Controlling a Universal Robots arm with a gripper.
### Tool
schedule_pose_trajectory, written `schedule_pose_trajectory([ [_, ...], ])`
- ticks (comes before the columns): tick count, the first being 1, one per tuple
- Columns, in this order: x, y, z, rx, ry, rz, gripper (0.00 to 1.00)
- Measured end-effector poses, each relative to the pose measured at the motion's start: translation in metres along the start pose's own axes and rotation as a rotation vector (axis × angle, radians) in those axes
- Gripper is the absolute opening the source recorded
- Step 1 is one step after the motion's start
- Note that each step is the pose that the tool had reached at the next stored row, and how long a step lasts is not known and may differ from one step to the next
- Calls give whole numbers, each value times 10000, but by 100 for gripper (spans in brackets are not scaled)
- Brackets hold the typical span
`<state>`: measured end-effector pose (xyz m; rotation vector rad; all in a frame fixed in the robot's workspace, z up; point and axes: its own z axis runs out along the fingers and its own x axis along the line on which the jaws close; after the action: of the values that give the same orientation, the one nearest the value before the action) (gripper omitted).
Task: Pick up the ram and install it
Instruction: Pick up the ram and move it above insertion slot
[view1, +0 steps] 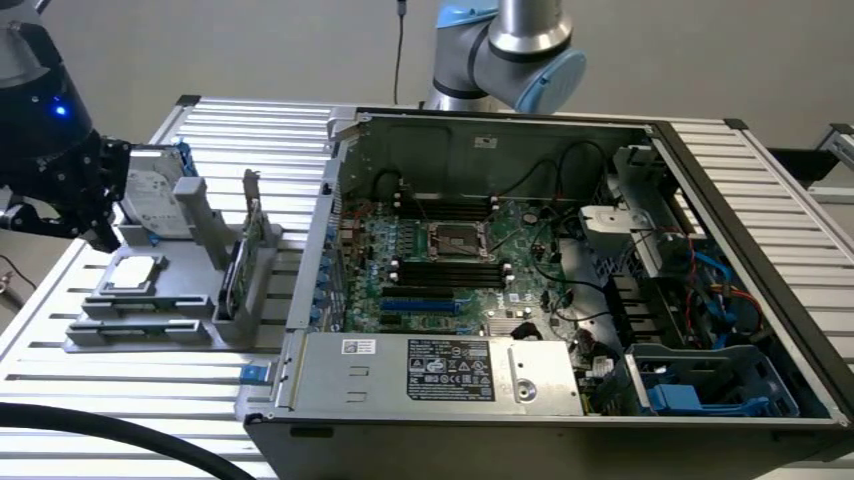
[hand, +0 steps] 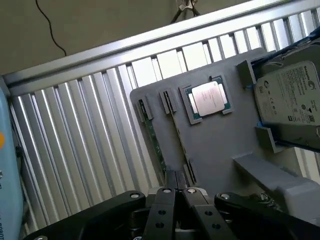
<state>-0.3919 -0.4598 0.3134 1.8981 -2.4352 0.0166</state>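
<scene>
Gripper (hand: 175, 177) fingers are pressed together with nothing held, hanging over the grey parts holder (hand: 215, 145). I see the ram (hand: 154, 142) on edge in the holder's outer slot, near the CPU (hand: 207, 97).

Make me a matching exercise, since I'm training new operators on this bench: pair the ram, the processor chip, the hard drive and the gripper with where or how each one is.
Things:
1 ram
2 processor chip
3 hard drive
4 gripper

States:
A lying flat in a square recess of the grey holder
B shut, holding nothing
C standing on edge in a long slot of the holder
D label side showing, between grey tabs

Pairs: 1-C, 2-A, 3-D, 4-B
</scene>
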Motion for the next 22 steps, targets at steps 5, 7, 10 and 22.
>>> schedule_pose_trajectory([
  [5,-1,9,70,60,-2,-818,11],
  [7,5,42,110,86,-35,-926,11],
  [10,18,109,163,100,-52,-1031,11],
  [22,30,169,356,156,-55,-2370,11],
])
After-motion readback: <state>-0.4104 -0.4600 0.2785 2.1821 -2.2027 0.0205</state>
